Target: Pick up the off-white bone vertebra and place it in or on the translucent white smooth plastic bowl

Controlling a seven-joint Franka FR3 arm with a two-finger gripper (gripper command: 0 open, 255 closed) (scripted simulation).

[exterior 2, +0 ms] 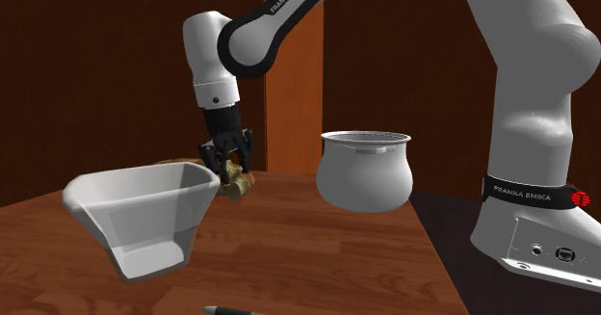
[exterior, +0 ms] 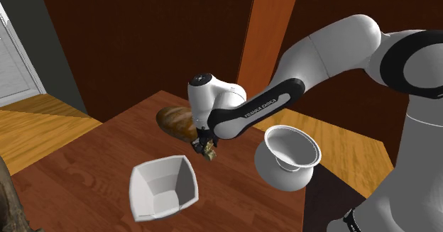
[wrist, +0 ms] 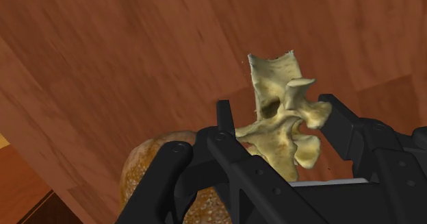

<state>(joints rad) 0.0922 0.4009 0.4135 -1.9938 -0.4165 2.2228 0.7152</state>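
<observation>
My black gripper [exterior: 206,147] is shut on the off-white bone vertebra [exterior: 210,152], low over the brown wooden table [exterior: 85,174]. In the wrist view the knobbly vertebra [wrist: 274,79] is clasped between the two fingers of the gripper [wrist: 277,109] and sticks out beyond their tips. I cannot tell whether it touches the table. The white, squarish, open bowl [exterior: 165,188] stands just in front of the gripper in the shoulder view. In the second exterior view the gripper [exterior 2: 229,167] and the vertebra [exterior 2: 239,181] are right behind the bowl's [exterior 2: 144,217] rim.
A brown rounded loaf [exterior: 176,120] lies on the table just behind the gripper, and it also appears under the fingers as the loaf [wrist: 137,175]. A white round pot [exterior: 287,156] stands near the table's edge by the arm. An orange wooden post [exterior 2: 289,82] rises behind.
</observation>
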